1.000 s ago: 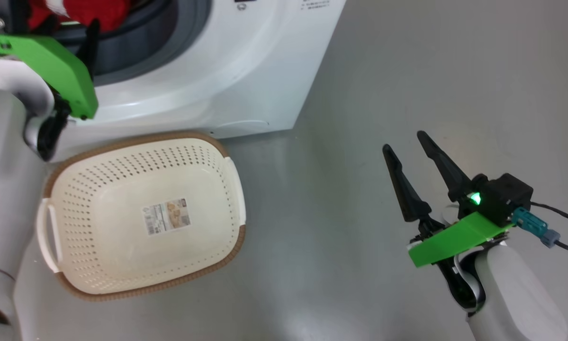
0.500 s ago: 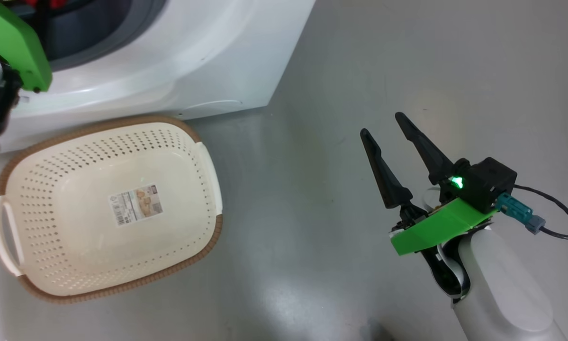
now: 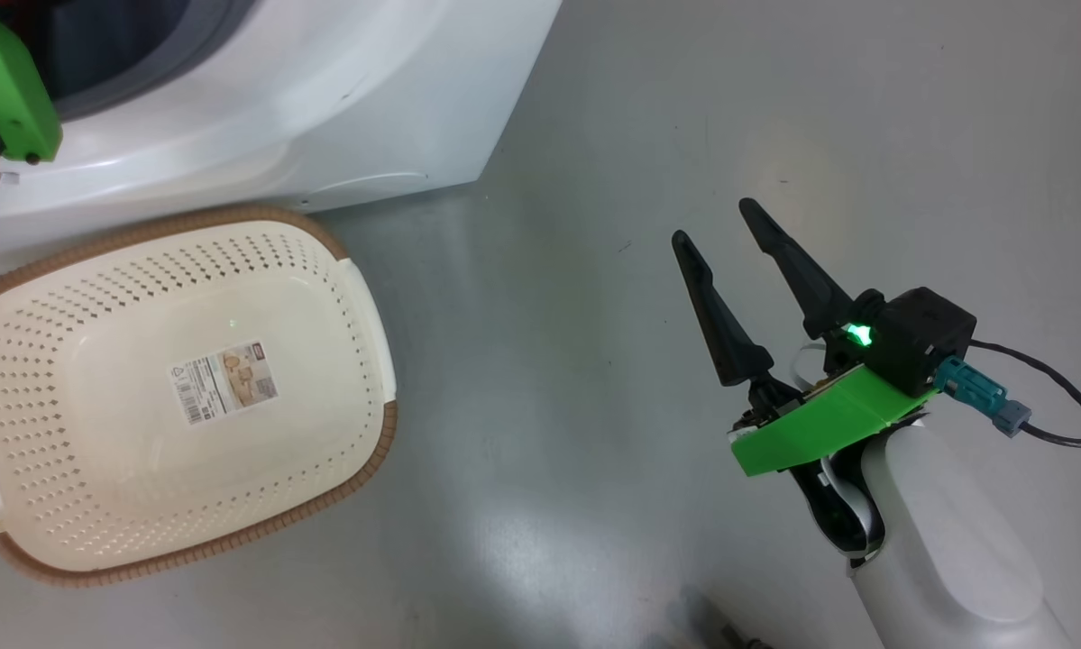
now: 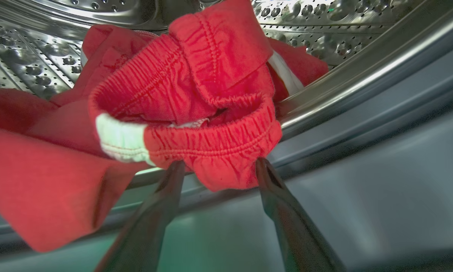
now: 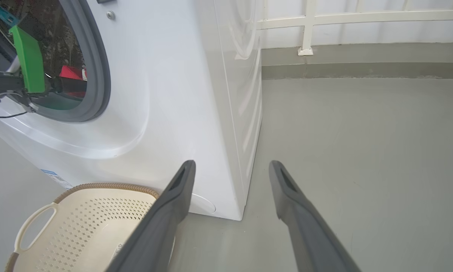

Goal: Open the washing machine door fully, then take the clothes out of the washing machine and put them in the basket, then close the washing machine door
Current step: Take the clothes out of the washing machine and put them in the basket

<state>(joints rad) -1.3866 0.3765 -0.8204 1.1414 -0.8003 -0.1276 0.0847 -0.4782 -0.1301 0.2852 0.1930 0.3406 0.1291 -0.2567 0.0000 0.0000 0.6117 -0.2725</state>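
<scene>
Red clothes (image 4: 196, 87): bunched at the front lip of the steel drum (image 4: 41, 56). An elastic waistband fold hangs over the edge, so it is the nearest bit to pinch.
Left pincer (image 4: 219, 164): wide, with one finger on each side of that hanging fold. The tips are at the cloth but not closed on it, so it holds nothing yet. I judge it is placed this way for a straddling grip.
Washing machine (image 3: 324, 108): mouth open, with the left arm reaching in past the grey gasket (image 5: 99, 75).
Basket (image 3: 233, 216): empty, on the floor (image 3: 549, 315) just in front of the machine and below its mouth. It is likely set there so a lifted garment has a short way down.
Right pincer (image 3: 714, 223): wide and empty, held over bare floor well apart from basket and machine, out of the left arm's way.
Step in hand: the first pick from the drum. Closing on the fold comes next.
Risk: a thin pinch may slip, or drag the neighbouring garment along.
</scene>
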